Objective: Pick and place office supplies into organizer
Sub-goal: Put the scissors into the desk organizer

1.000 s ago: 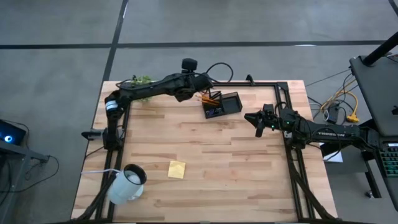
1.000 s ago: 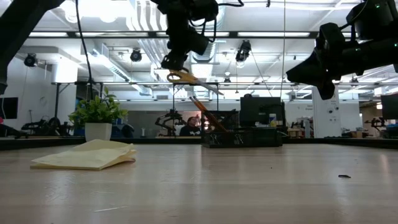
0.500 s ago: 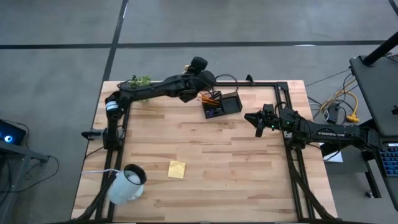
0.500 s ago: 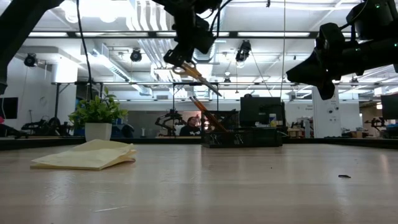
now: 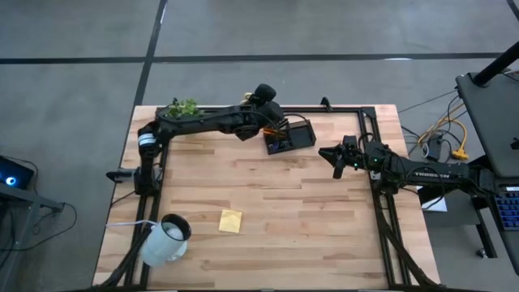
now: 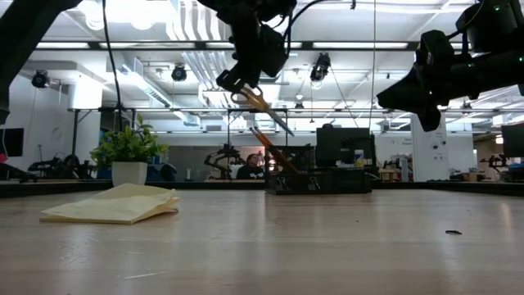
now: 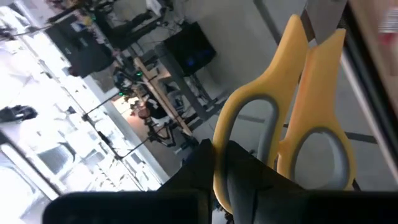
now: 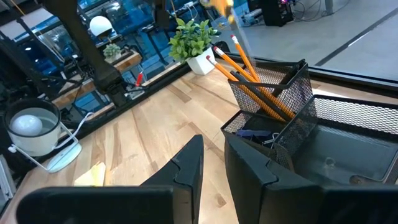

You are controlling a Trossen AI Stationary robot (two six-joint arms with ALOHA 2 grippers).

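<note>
The left gripper (image 6: 246, 78) hangs in the air above the far side of the table, just over the black mesh organizer (image 5: 292, 136), and is clamped on the yellow-handled scissors (image 6: 260, 104). In the left wrist view the scissors' (image 7: 292, 118) yellow loops sit right against the dark fingers (image 7: 249, 180), one loop pinched between them. From the low view the blades slant downward toward the organizer (image 6: 319, 176) without touching it.

The organizer's tall compartment holds several orange pencils (image 8: 249, 81) leaning at an angle, and a dark item lies in the low compartment beside them, too unclear to name.

The right gripper (image 5: 337, 162) waits above the table's right side, near the organizer; its two fingers (image 8: 186, 168) stand a narrow gap apart with nothing between them.

The yellow sticky-note pad (image 5: 230, 221) lies flat on the wooden table (image 5: 308, 227), well apart from the organizer, on the near side. A white lamp (image 5: 169, 237) sits at the near left corner, and a small green plant (image 5: 183, 106) at the far left edge.
</note>
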